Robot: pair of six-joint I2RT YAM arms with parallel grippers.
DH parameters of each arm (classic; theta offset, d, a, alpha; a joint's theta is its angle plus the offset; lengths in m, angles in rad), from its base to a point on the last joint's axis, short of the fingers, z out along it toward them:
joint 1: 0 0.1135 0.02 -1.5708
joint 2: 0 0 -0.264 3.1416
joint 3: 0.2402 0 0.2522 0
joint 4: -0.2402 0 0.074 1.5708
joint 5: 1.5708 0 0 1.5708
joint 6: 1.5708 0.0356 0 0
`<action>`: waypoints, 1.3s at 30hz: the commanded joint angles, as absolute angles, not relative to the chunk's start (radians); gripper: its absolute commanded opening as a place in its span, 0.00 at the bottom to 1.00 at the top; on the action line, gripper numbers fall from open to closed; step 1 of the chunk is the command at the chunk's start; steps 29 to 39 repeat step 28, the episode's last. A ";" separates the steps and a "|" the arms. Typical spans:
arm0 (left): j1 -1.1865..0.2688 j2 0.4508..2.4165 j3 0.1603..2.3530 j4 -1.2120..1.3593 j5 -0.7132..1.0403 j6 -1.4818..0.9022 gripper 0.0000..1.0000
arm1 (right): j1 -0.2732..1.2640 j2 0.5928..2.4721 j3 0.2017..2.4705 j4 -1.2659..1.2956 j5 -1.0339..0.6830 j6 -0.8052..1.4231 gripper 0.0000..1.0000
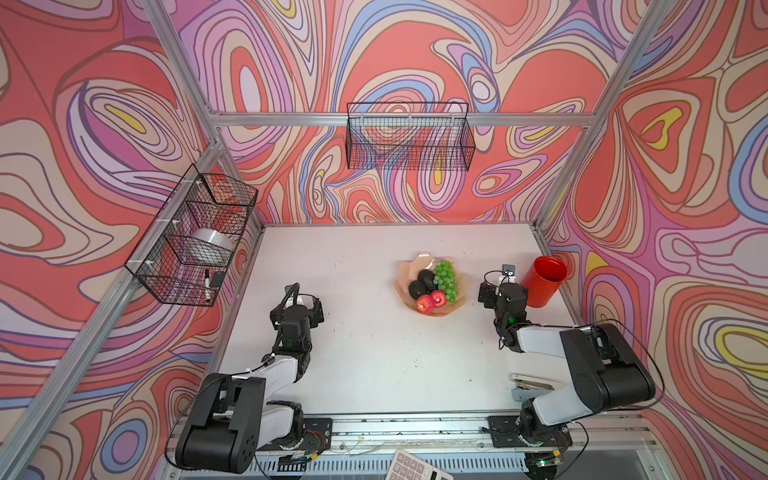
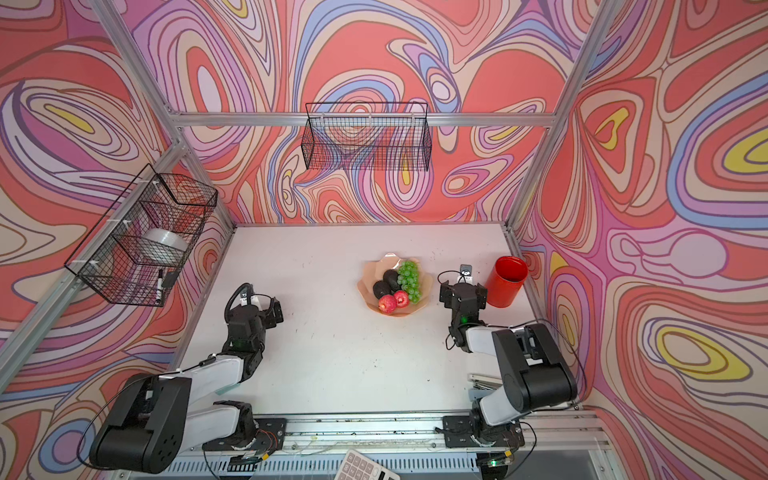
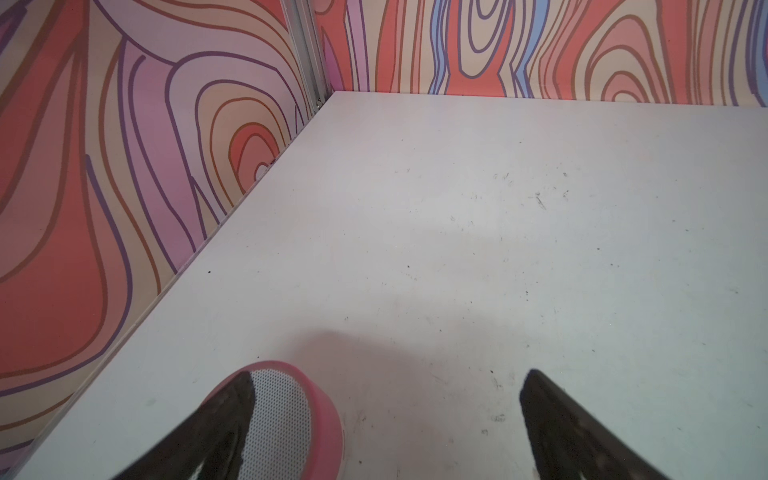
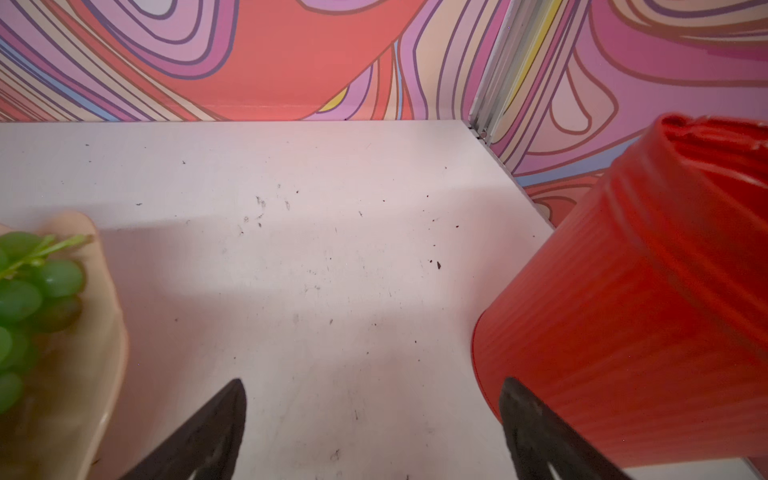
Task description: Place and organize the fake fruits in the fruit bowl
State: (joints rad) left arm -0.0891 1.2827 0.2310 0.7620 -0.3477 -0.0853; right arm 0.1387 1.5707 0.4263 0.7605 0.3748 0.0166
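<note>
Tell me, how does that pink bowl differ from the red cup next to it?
The fruit bowl is wide, shallow and peach-pink with a scalloped rim; the red cup is tall, cylindrical and ribbed. The fruit bowl holds the fake fruits; the red cup looks empty in both top views. The fruit bowl sits nearer the middle of the white table; the red cup stands by the right wall. Both stand upright and open-topped.

On my right wrist camera the fruit bowl (image 4: 97, 357) is blurred and cut off at the edge, with only part of the grapes (image 4: 25, 299) showing; the red cup (image 4: 644, 311) runs out of frame. In both top views the calculator (image 1: 411, 467) is cropped at the near edge, and the right arm (image 1: 594, 361) hides part of a flat object (image 1: 530, 381) I can't identify.
</note>
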 commanded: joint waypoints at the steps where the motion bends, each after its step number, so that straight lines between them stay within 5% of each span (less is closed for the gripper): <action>1: -0.060 1.365 0.252 0.957 -0.301 -0.060 1.00 | 0.115 1.651 0.387 1.084 0.328 -0.018 0.98; 12: -0.046 1.566 0.306 1.071 -0.247 -0.034 1.00 | 0.061 1.720 0.435 1.042 0.229 0.004 0.98; 14: -0.046 1.508 0.337 0.911 -0.252 -0.059 1.00 | 0.061 1.711 0.438 1.018 0.247 0.015 0.98; 39: -0.043 1.539 0.365 0.908 -0.241 -0.046 1.00 | 0.063 1.718 0.437 1.035 0.260 0.016 0.98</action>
